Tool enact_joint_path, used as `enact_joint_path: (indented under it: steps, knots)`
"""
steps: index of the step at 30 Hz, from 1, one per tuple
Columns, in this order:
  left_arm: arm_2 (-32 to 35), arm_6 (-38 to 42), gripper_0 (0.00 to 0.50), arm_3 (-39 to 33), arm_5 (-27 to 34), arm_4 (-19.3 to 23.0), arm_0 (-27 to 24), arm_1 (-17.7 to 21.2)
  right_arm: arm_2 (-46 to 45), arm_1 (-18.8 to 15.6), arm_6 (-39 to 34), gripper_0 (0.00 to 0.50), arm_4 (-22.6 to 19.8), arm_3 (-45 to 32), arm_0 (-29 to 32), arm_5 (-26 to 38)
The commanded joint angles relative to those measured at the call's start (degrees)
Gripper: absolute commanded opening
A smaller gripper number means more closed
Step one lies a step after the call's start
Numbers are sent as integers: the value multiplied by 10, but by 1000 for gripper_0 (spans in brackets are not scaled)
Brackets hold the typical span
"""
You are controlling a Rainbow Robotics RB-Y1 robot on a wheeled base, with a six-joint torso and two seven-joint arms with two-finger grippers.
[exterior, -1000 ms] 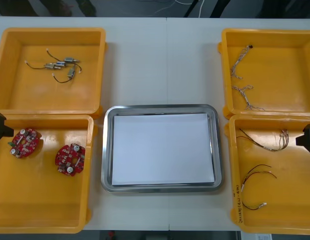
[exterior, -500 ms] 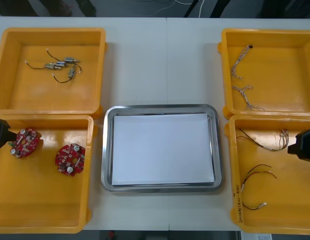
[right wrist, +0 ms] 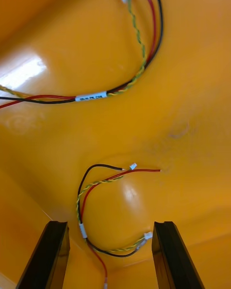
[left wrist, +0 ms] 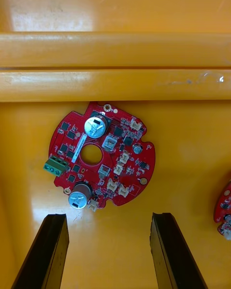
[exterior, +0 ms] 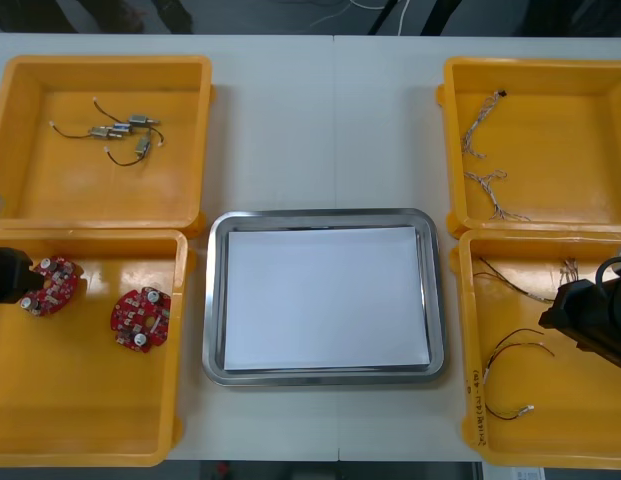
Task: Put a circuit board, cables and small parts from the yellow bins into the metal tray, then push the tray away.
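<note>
Black fingers [left wrist: 48, 250] wide apart, empty, both further in over the near bins [exterior: 90, 430] now: left gripper [left wrist: 109, 216] above a red circuit board [left wrist: 120, 164], right gripper [right wrist: 109, 223] above red-and-yellow cables [right wrist: 144, 170], tray [exterior: 320, 218] between.

Your left gripper [exterior: 10, 275] pushes farther in over the near left bin [exterior: 90, 238] from the table's left edge, and its tip now overlaps the outer circuit board [exterior: 52, 283]. Your right gripper [exterior: 575, 318] slides inward and toward the near edge over the near right bin [exterior: 468, 350] — closer to the red and yellow cable [exterior: 518, 343].
</note>
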Motion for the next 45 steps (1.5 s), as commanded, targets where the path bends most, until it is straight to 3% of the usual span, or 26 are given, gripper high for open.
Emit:
enact_joint_path:
  steps: [1, 4, 11, 16, 22, 35, 45]
  knots:
    - [-13, -27, 500, 8, -13, -8, 15, 23, 33, 6, -67, 500, 19, -13, 19, 2]
    - [-20, -30, 500, 17, -22, -8, 15, 24, 47, 6, -96, 500, 30, -11, 25, -4]
    - [-37, -38, 500, 44, -52, -10, 15, 27, 99, 6, -156, 500, 102, 5, 37, -51]
    - [-44, -42, 500, 57, -62, -12, 15, 29, 123, 7, -188, 500, 130, 51, 37, -117]
    - [-45, -50, 500, 71, -71, -10, 16, 29, 123, 9, -191, 500, 139, 73, 36, -154]
    - [-45, -71, 500, 101, -102, 3, 27, 29, 100, 48, -220, 500, 135, 82, 36, -162]
    - [-46, -81, 500, 102, -117, 10, 44, 30, 98, 54, -236, 497, 137, 83, 41, -159]
